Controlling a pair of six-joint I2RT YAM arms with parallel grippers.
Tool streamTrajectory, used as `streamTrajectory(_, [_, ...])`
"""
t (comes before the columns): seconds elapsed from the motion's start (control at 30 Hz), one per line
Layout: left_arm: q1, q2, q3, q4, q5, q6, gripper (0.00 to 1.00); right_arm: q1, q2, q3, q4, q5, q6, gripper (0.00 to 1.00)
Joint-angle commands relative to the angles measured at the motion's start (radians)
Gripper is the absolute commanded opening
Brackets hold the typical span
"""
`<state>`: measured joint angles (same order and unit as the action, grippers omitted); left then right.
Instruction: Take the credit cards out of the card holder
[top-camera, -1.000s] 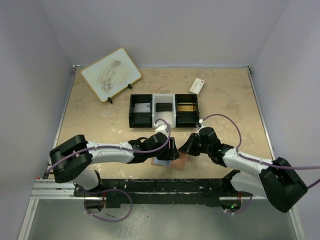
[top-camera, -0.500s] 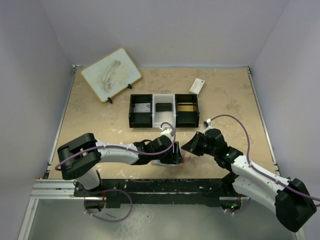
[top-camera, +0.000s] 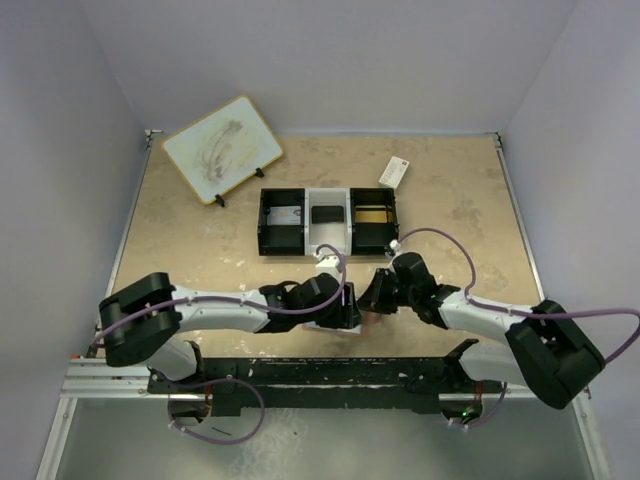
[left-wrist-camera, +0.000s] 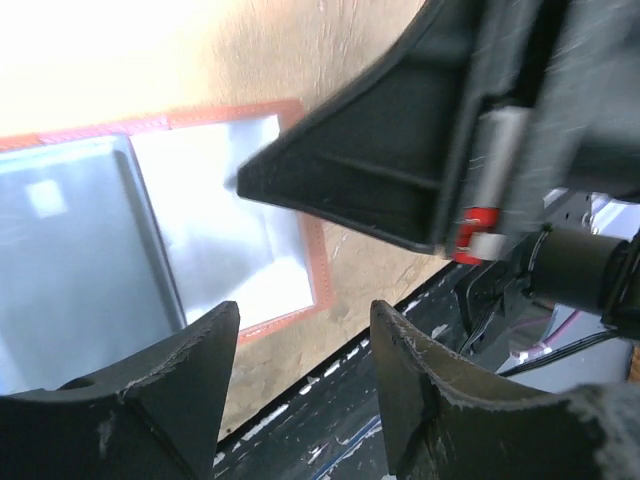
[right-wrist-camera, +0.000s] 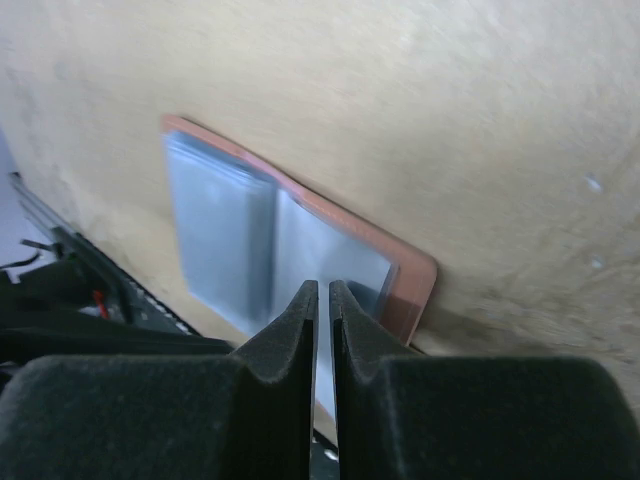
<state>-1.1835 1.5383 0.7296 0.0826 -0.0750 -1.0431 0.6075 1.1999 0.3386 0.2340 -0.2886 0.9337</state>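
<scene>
The card holder (right-wrist-camera: 408, 283) lies open on the table near the front edge, salmon rim around glossy bluish clear pockets (left-wrist-camera: 225, 225). My right gripper (right-wrist-camera: 323, 288) hangs just above its right pocket, fingers almost together with only a thin slit and nothing between them. My left gripper (left-wrist-camera: 305, 320) stands open over the holder's near edge, empty, with the right gripper's black finger (left-wrist-camera: 400, 150) close in front of it. From above both grippers (top-camera: 345, 305) (top-camera: 372, 294) meet over the holder and cover it. A silvery grey credit card (top-camera: 285, 215) and a dark one (top-camera: 326, 214) lie in the tray.
The black-and-white three-compartment tray (top-camera: 328, 246) stands just behind the grippers. A white packet with a red end (top-camera: 394, 172) lies at the back right and a drawing board on a stand (top-camera: 221, 148) at the back left. The black front rail (left-wrist-camera: 330, 400) runs right beside the holder.
The right arm swung out to the right half a second ago and has come back over the holder. The left gripper stays over the holder, shifted slightly.
</scene>
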Motion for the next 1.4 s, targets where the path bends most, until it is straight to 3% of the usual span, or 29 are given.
streamTrajectory(0.0, [-0.007, -0.152, 0.016, -0.129, -0.210, 0.019, 0.55, -0.003, 0.049, -0.061, 0.051, -0.025, -0.044, 0.11])
streamTrajectory(0.17, [-0.001, -0.252, -0.024, -0.285, -0.400, -0.032, 0.62, -0.003, 0.023, -0.094, 0.050, -0.012, -0.037, 0.11])
streamTrajectory(0.57, [-0.001, -0.123, -0.030, -0.166, -0.249, -0.028, 0.62, -0.002, 0.033, -0.068, 0.016, 0.028, -0.051, 0.11])
streamTrajectory(1.37, [-0.006, -0.075, 0.004, -0.248, -0.289, -0.025, 0.60, -0.003, 0.046, -0.056, 0.024, 0.025, -0.052, 0.11])
